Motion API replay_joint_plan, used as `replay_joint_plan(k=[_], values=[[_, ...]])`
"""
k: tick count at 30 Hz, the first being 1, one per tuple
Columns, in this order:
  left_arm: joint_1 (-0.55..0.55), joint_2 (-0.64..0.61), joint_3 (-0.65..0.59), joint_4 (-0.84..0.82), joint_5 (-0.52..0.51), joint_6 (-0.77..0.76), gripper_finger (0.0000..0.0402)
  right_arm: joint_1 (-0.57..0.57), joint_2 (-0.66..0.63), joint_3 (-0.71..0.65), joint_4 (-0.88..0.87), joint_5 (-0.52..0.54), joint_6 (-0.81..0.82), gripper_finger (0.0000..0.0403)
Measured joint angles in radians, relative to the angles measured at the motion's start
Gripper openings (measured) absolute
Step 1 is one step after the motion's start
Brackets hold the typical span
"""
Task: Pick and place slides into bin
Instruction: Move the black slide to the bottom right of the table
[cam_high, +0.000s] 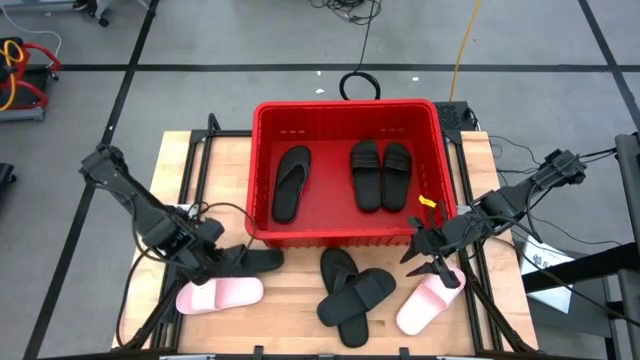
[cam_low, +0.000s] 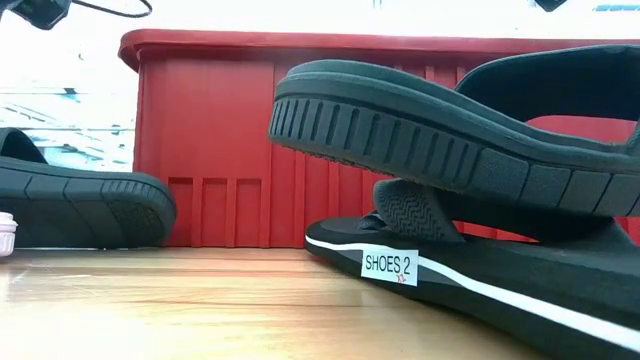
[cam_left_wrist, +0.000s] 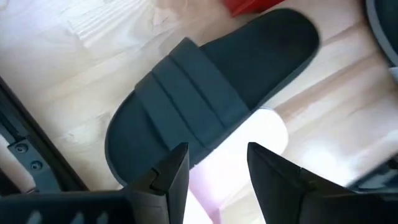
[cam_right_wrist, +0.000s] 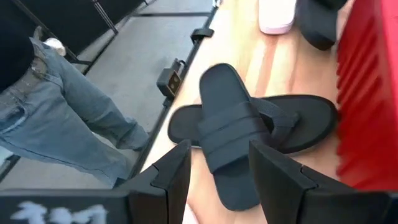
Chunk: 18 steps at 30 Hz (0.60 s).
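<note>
The red bin (cam_high: 262, 180) stands at the table's far middle with three black slides (cam_high: 380, 172) lying in it. On the table lie a black wide-strap slide (cam_left_wrist: 211, 99) beside a pale pink slide (cam_high: 220, 295). A black wide-strap slide (cam_right_wrist: 227, 130) rests across a black thong slide (cam_right_wrist: 305, 124). Another pink slide (cam_high: 428, 305) lies at the right. My left gripper (cam_left_wrist: 217, 155) is open over the left black and pink slides. My right gripper (cam_right_wrist: 219, 152) is open above the right pink slide, facing the stacked black pair.
Dark metal frame bars (cam_high: 190, 170) run along the table's left and right sides. A person in jeans (cam_right_wrist: 68, 118) stands beyond the table's near edge. Bare wood (cam_high: 290, 320) shows between the left pink slide and the black pair.
</note>
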Motion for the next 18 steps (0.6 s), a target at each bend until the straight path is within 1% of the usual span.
replay_joint_plan(k=[3,5,8,11,13,15,18], values=[[0.000,-0.032,0.000,0.002,-0.041,0.003,0.0157,0.037,0.009,-0.053,0.074,-0.006,0.002,0.0150],[0.000,-0.044,0.000,0.002,-0.073,0.021,0.0157,0.069,0.022,-0.104,0.166,-0.026,-0.001,0.0150],[0.000,-0.054,0.001,0.008,-0.097,0.045,0.0157,0.112,0.044,-0.178,0.322,-0.025,0.010,0.0148],[0.000,-0.054,0.001,0.032,-0.111,0.097,0.0157,0.141,0.082,-0.247,0.448,-0.015,0.054,0.0140],[0.000,-0.054,0.001,0.053,-0.115,0.156,0.0157,0.156,0.109,-0.281,0.515,0.006,0.079,0.0133],[0.000,-0.054,0.001,0.087,-0.126,0.212,0.0157,0.163,0.138,-0.312,0.571,0.004,0.093,0.0127],[0.000,-0.054,0.001,0.119,-0.147,0.247,0.0157,0.164,0.174,-0.344,0.599,0.004,0.100,0.0121]])
